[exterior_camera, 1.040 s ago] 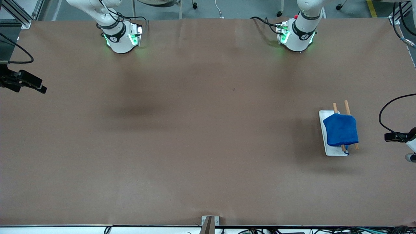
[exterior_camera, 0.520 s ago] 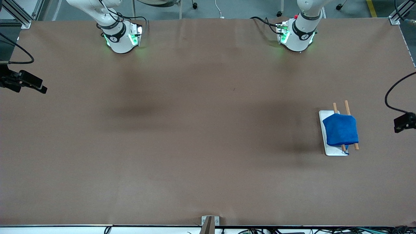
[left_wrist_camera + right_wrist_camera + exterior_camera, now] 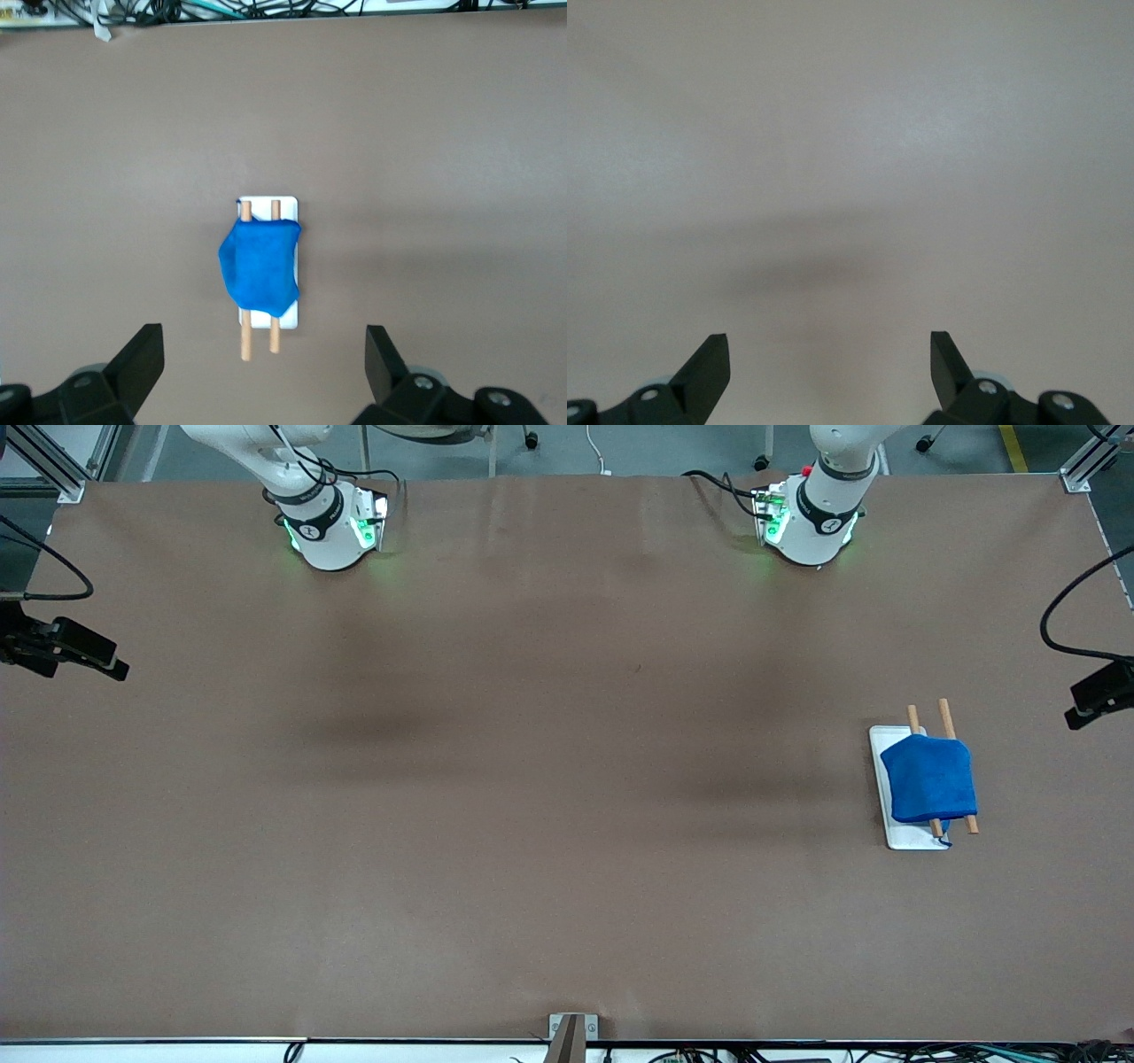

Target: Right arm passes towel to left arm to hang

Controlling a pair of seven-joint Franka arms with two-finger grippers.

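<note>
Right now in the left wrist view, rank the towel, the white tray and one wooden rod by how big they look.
1. The towel, largest.
2. The white tray, mostly covered, so its rank against the towel is unsure.
3. One wooden rod, smallest.

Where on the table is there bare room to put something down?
Bare: the table between both arm bases and the front edge. Crowded: only the left arm's end, where the towel drapes two wooden rods over a white tray.

Both arms have glossy white rounded bases [image 3: 330, 536] with a black ring, green lights and black cables. Each matte black two-finger hand [image 3: 264, 376] has wedge-shaped fingers [image 3: 709, 367] and small silver screws.
</note>
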